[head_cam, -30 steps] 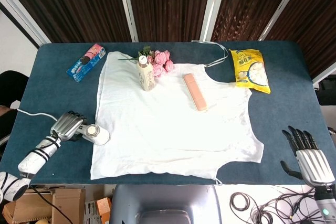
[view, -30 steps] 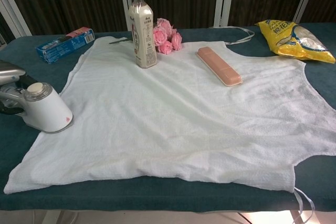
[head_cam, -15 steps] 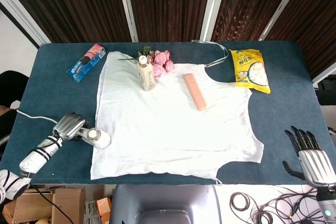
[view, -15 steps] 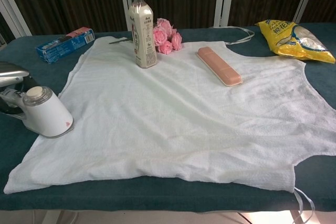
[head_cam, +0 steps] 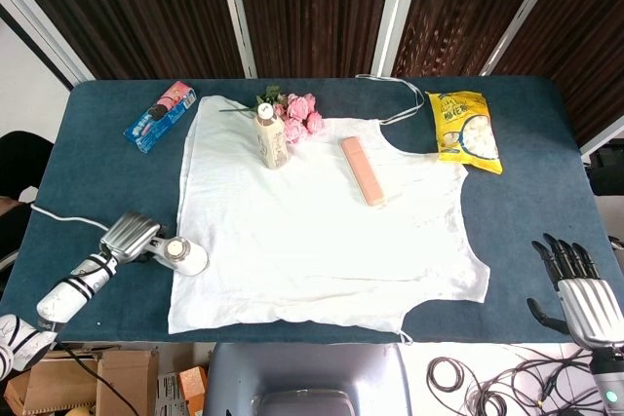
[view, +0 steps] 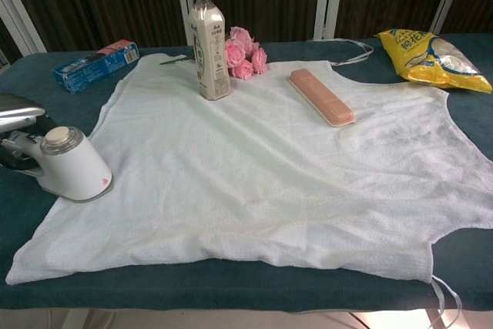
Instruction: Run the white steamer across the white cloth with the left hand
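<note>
**A:** where's the white steamer point(view: 71, 166)?

**B:** at the white cloth point(view: 262, 167)'s left edge, left hand point(head_cam: 130, 236) gripping it. Bottle point(view: 208, 44), roses point(view: 242, 53) and pink case point(view: 322, 96) sit on the far side. Right hand point(head_cam: 577, 289) spread, holding nothing.

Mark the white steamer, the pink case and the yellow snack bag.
white steamer point(view: 73, 171), chest view, on its sloping white body.
pink case point(view: 322, 97), chest view, middle of its top face.
yellow snack bag point(head_cam: 465, 130), head view, centre of the printed front.
</note>
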Tool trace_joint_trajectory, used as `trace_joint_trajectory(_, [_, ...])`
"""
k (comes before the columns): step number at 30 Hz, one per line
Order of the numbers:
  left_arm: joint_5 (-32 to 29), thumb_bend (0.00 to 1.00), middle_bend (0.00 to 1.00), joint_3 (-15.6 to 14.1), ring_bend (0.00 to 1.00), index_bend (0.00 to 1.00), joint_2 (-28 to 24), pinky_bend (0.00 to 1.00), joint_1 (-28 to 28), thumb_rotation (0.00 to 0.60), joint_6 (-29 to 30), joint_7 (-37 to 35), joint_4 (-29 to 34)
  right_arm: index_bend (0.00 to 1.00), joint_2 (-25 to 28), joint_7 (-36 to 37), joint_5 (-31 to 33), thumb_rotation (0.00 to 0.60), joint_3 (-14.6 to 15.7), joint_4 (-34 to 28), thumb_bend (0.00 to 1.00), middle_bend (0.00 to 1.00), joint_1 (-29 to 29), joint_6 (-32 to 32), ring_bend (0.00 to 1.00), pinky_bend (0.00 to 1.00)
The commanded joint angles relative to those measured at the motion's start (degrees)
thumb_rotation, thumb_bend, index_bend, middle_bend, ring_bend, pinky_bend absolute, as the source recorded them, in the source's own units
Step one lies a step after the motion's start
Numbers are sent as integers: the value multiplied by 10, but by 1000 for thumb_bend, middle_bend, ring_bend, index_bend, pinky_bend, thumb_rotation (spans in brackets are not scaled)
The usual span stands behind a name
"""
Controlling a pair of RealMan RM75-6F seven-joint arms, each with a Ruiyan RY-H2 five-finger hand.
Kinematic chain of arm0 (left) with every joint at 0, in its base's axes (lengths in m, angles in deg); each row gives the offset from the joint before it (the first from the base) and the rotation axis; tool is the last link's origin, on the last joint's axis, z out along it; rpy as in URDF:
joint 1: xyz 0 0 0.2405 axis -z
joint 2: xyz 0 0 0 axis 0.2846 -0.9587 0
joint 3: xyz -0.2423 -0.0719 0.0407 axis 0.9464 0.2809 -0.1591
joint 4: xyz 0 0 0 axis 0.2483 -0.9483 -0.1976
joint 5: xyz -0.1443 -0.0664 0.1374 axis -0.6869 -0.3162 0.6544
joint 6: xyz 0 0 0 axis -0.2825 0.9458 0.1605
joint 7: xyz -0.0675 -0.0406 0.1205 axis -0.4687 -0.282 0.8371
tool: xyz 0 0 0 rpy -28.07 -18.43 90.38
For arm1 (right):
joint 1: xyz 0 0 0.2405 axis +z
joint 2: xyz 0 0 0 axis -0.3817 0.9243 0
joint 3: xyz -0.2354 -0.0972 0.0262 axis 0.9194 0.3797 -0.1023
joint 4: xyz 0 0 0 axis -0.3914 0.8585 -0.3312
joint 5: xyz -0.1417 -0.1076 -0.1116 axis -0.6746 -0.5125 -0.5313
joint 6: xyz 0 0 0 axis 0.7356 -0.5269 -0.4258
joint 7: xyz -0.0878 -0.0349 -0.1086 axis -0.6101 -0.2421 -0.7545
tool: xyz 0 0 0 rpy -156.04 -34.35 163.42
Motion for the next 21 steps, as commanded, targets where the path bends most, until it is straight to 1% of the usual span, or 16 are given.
trace_joint_trajectory(1, [11,407,819,-9,766,969,8,731,0,600,9,-20,-14,0,0,0,0,600,0,0,258,0,0,0,0,0])
trace_joint_trajectory(4, [17,537,840,-17,785,997,11,746,1,600,8,-53,-22,0,0,-1,-1,600,0,0,258,0,0,1,0,0])
trace_joint_trajectory(7, [18,598,855,-18,803,1000,16,758,-2,600,20,-86,-31,0,-1,-2,0,600,0,0,258,0,0,1,0,0])
trace_joint_trajectory(11, [6,603,865,-1,816,1000,13,770,-7,600,54,-171,-23,0,0,-3,1,600,1,0,257,0,0,3,0,0])
trace_joint_trajectory(14, [-4,598,866,15,818,1000,7,772,-12,600,84,-217,-16,0,0,-2,1,600,0,0,258,0,0,3,0,0])
trace_joint_trajectory(18, [-16,587,867,30,818,1000,-8,772,-14,600,102,-267,7,0,0,-3,1,600,1,0,258,0,1,5,0,0])
trace_joint_trajectory(21, [-26,578,866,38,820,1000,-19,772,-14,600,103,-308,26,0,0,-4,1,600,1,-1,257,0,1,6,0,0])
